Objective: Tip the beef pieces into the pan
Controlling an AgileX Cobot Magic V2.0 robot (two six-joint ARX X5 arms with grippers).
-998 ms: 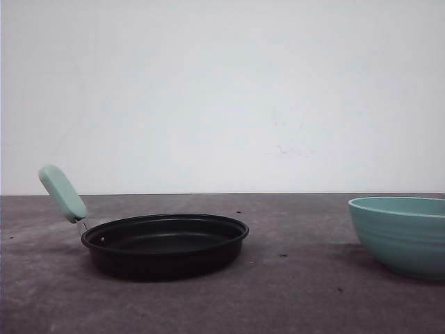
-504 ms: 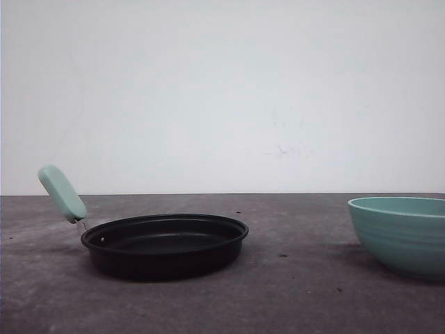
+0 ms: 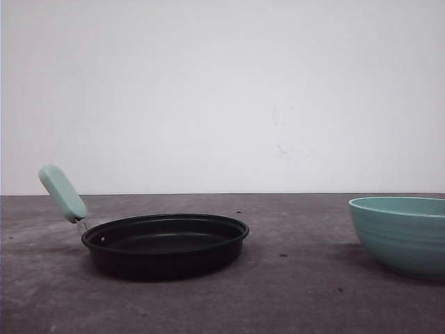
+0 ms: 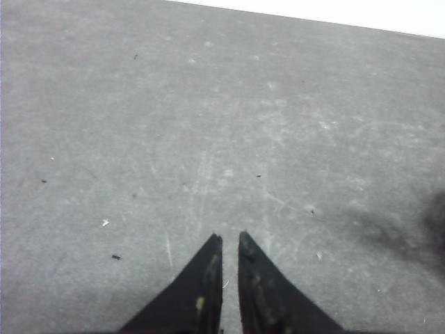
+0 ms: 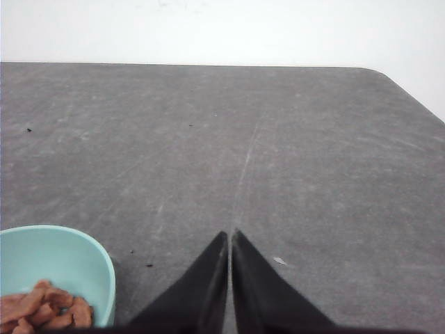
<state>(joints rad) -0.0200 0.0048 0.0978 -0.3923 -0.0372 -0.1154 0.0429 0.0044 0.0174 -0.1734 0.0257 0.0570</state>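
Nothing has shifted on the surface (image 3: 292, 299) over the last second: pan and bowl sit as before, beef not yet poured.

Beef pieces (image 5: 43, 306) lie heaped in the teal ribbed bowl (image 3: 402, 233), just beside the right hand (image 5: 230, 236), on the side toward the pan (image 3: 165, 243), making the right arm the likelier one to lift it. Well apart to the left, the black pan stands empty, mint-green handle (image 3: 62, 193) angled up and away. Right hand fingers are pressed together; left hand (image 4: 230, 240) hovers low over bare surface, fingers nearly closed, gripping nothing.

Matt black pan (image 3: 165, 245), glossy bowl (image 3: 400, 233), rough scuffed table (image 3: 299, 299).
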